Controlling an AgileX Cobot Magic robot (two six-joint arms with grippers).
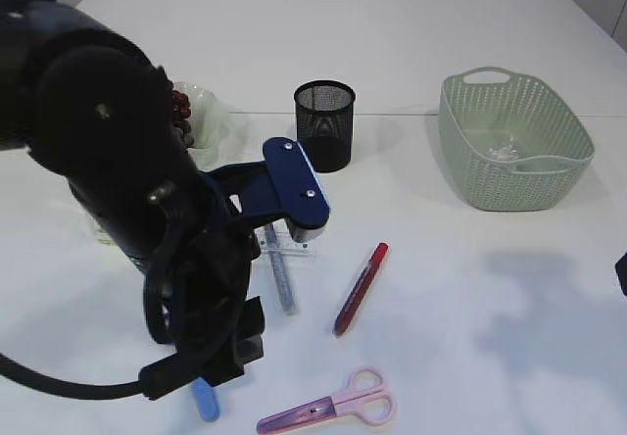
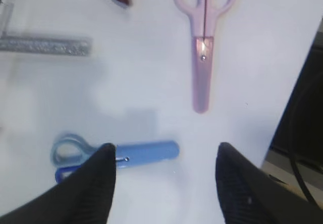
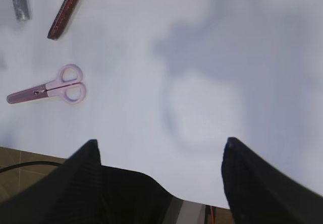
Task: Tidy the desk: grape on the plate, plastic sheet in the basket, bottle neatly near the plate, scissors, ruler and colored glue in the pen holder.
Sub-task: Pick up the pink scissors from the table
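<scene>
Looming at nine o'clock in the exterior view, the left arm hangs its gripper [image 2: 164,183] over blue scissors [image 2: 118,156], jaws spread wide and empty. Pink scissors [image 1: 328,408] lie at six o'clock on the white table [image 1: 490,317], a red glue pen [image 1: 361,288] at centre. At twelve stands the mesh pen holder [image 1: 324,124]; at two, the green basket [image 1: 514,141]. Off at the table's edge, the right gripper [image 3: 159,178] gapes empty.
</scene>
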